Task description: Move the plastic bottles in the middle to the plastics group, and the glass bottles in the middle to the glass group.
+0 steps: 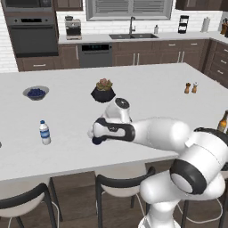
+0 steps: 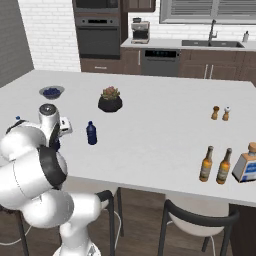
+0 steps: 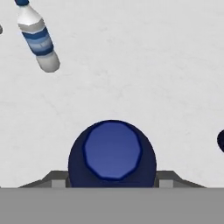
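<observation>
Here, the gripper (image 3: 112, 183) clasps a navy bottle (image 3: 112, 153) from above.
The clear water bottle (image 1: 44, 132) stands nearby on the island counter (image 1: 147, 89).

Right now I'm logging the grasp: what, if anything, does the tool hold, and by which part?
A navy bottle, seen from above between the tool's fingers, gripped on its sides below the cap.

On the white desk (image 2: 150, 145): bowl of blueberries (image 1: 35, 92) toward the far left; dark potted succulent (image 1: 103, 91) mid-desk; two small shakers (image 2: 220, 113) side by side; squat blue-labelled bottle (image 2: 247, 165) at the right edge; dark stools (image 2: 197, 220) below.
</observation>
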